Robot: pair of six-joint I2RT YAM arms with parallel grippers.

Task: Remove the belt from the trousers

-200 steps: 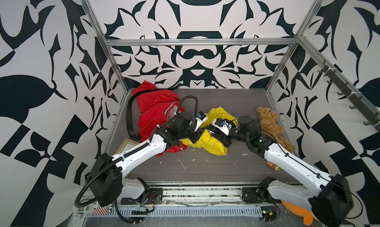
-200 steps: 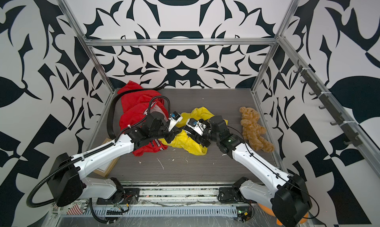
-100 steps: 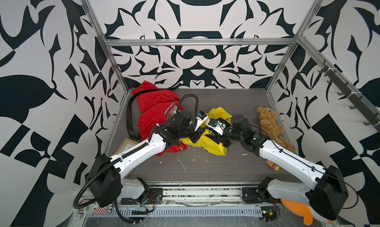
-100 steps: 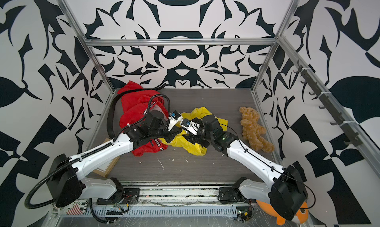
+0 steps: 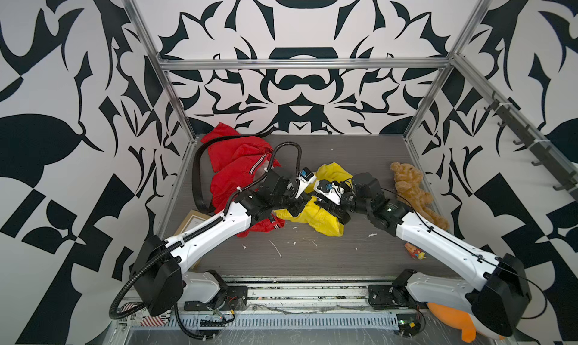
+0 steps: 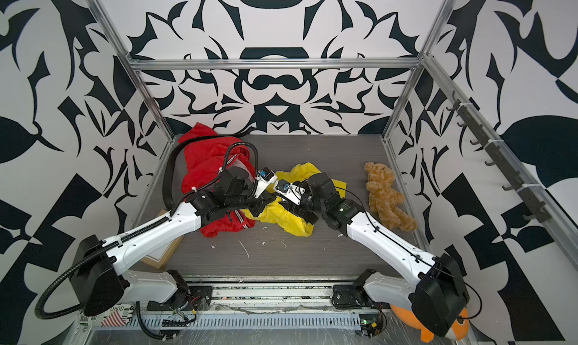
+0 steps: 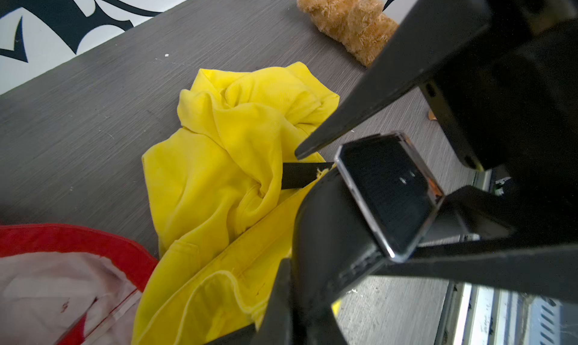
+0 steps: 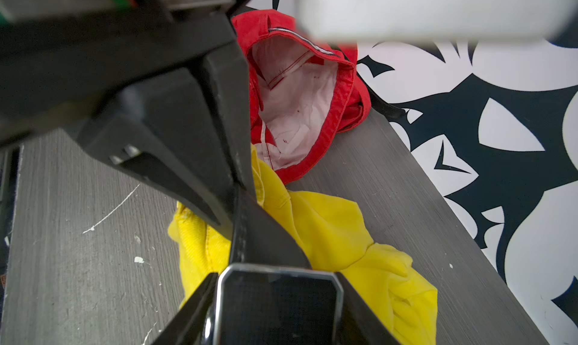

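- Bench (image 5: 312,265): grey, matt, flecked with white crumbs (image 5: 275,248). Patterned walls (image 5: 297,87) close it in, so a long pull has little room.
- Trousers (image 5: 325,224): yellow, soft and crumpled at centre, with a red garment (image 5: 231,171) at 9 o'clock and a teddy (image 5: 409,184) at 3. They will likely drag along with the strap.
- Belt (image 8: 247,234): black, light and flexible, running into the yellow folds. The left end effector (image 8: 239,184) pinches its strap.
- Buckle (image 8: 278,312): stiff, glossy and probably slippery, yet the best hold. The right end effector (image 8: 278,284) has its fingers (image 8: 194,309) either side of it; I cannot tell whether they are clamped on it.

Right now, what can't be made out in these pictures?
Belt: run through the yellow trousers, hidden by folds, every view.
Buckle: lower part cut off by the right wrist view's edge; arms cover it in both top views.
Right end effector: grip on the buckle unclear, wrist views too close.
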